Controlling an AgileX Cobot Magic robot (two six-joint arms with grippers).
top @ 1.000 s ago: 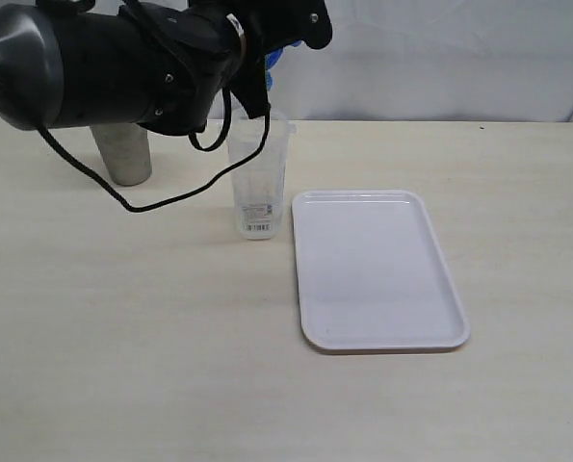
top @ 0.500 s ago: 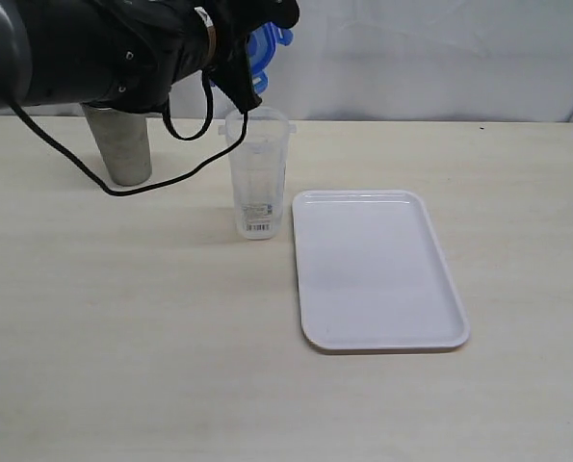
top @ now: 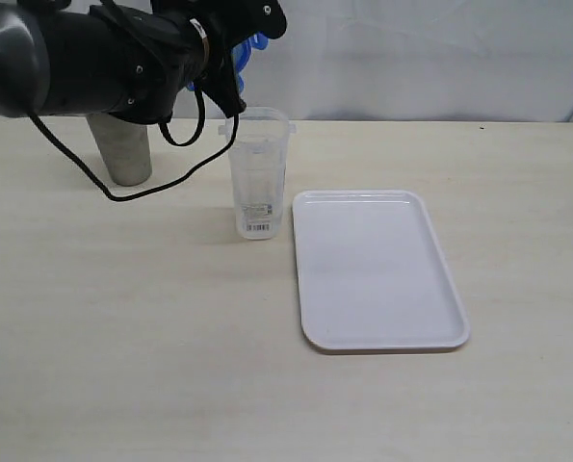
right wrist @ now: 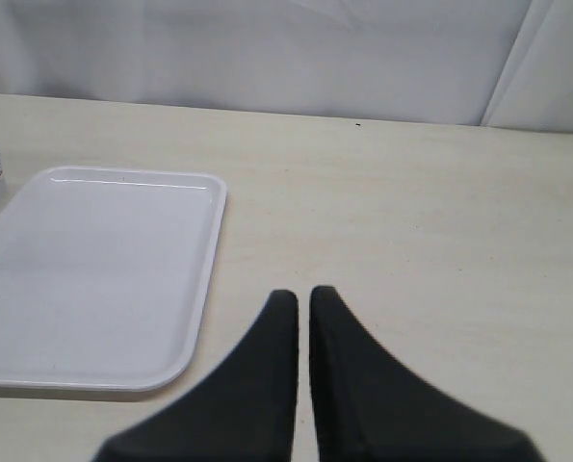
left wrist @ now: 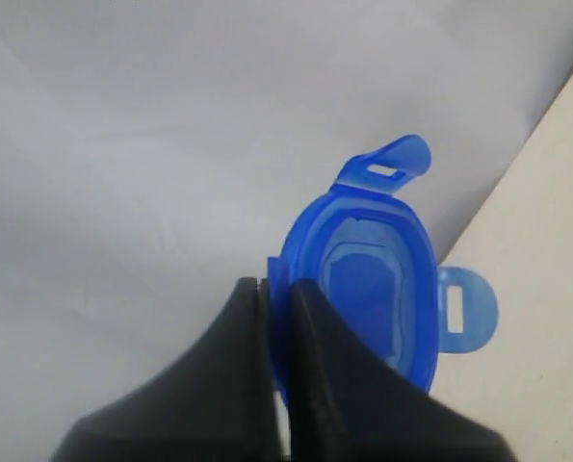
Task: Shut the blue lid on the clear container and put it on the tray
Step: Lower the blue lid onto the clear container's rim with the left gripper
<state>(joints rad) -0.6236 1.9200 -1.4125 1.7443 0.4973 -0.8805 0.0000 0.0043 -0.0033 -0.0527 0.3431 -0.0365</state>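
The clear container stands upright and uncovered on the table, just left of the white tray. My left gripper is shut on the rim of the blue lid, which it holds on edge in the air. In the exterior view the blue lid peeks out from behind the black left arm, above and slightly left of the container's mouth, not touching it. My right gripper is shut with nothing in it, low over bare table beside the tray. It is out of the exterior view.
A tapered steel cup stands left of the container, partly behind the left arm. A black cable hangs from that arm in a loop. The table is a light wood colour, with a white backdrop behind it.
The left arm has drawn back to the left with the blue lid. The lid has shifted left and a little down, so the container's rim now shows whole. Container and tray have not moved.
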